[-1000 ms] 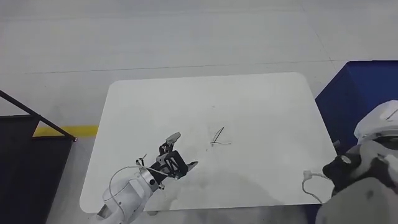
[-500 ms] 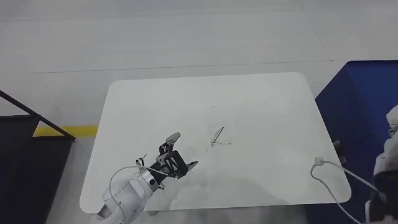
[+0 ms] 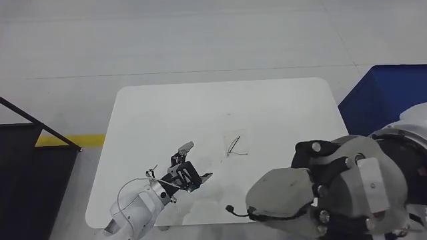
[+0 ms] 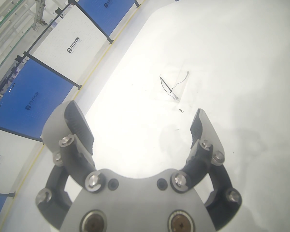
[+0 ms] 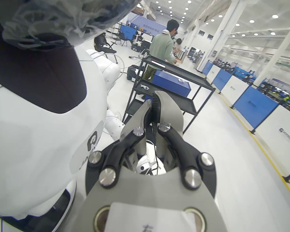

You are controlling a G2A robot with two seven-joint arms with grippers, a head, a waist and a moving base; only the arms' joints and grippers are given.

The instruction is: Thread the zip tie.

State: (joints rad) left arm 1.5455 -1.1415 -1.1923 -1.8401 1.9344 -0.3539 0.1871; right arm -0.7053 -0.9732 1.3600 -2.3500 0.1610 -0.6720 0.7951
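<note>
Near the table's (image 3: 280,103) front-left corner I have the left gripper (image 4: 137,121) low over the white top, jaws spread wide with nothing between them. Farther in and a little to its right, toward the middle, the zip tie (image 3: 234,147) lies loose and flat, a thin dark strand bent at an angle, with neither gripper touching it. Over the front-right corner hangs the right arm (image 3: 333,190). The right gripper (image 5: 155,106) points off into the room, its jaws pressed together on a thin dark strand.

I judge the task barely begun: the right gripper has a strand in its grasp but there is, as far as I can tell, no loop, so threading is still left. The tie sits well clear of every edge with bare tabletop around it, leaving room for both arms to come in. The right arm does hide part of the front edge from above.
</note>
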